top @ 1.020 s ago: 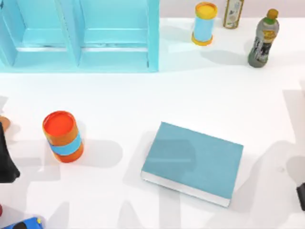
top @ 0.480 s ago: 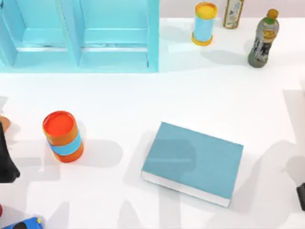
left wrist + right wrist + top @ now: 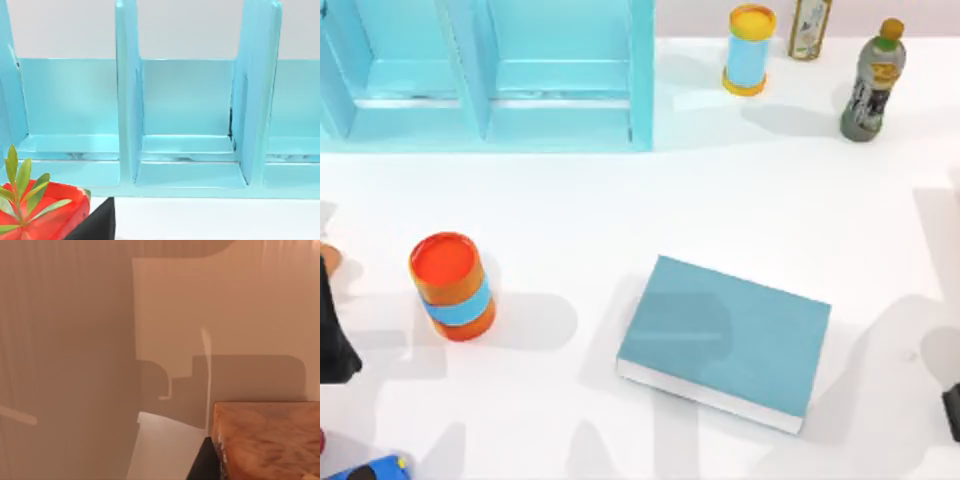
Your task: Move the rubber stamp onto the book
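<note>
The book (image 3: pixel 725 338), teal-blue with white page edges, lies flat on the table right of centre in the top view. In the right wrist view a tan-brown blocky body (image 3: pixel 267 440) sits very close to the camera and looks like the rubber stamp; a dark part touches its side. Whether it is held cannot be told. The right arm (image 3: pixel 952 410) shows as a dark piece at the table's right edge, well right of the book. At the left edge the left arm (image 3: pixel 332 330) stays parked, facing the shelf.
A light-blue shelf unit (image 3: pixel 485 75) spans the back left. An orange can with a blue band (image 3: pixel 451 286) stands left of the book. At the back right are a yellow-blue can (image 3: pixel 749 48) and two bottles (image 3: pixel 872 80). A red pot with a plant (image 3: pixel 35 210) is near the left wrist.
</note>
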Controlling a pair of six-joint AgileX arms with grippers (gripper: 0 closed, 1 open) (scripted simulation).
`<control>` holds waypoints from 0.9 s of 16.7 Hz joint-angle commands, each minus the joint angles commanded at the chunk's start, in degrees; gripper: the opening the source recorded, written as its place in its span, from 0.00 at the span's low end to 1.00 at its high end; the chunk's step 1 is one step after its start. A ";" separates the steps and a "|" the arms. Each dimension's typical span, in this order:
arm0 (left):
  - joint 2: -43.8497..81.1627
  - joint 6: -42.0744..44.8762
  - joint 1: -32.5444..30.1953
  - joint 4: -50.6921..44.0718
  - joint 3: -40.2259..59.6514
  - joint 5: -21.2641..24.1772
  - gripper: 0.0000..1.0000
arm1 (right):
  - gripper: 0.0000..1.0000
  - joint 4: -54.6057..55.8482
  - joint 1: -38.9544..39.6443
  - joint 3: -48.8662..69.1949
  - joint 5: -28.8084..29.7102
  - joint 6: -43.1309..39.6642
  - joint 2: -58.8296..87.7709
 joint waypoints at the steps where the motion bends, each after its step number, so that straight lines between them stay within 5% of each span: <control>1: 0.00 0.00 0.00 0.00 0.00 0.00 1.00 | 0.00 0.00 0.00 0.00 0.00 0.00 0.00; 8: 0.00 0.00 0.00 0.00 0.00 0.00 1.00 | 0.00 -0.57 1.46 2.04 -1.42 -0.44 -2.06; 15: 0.00 0.00 0.00 0.00 0.00 0.00 1.00 | 0.00 -8.30 14.23 16.00 -6.33 1.23 -10.70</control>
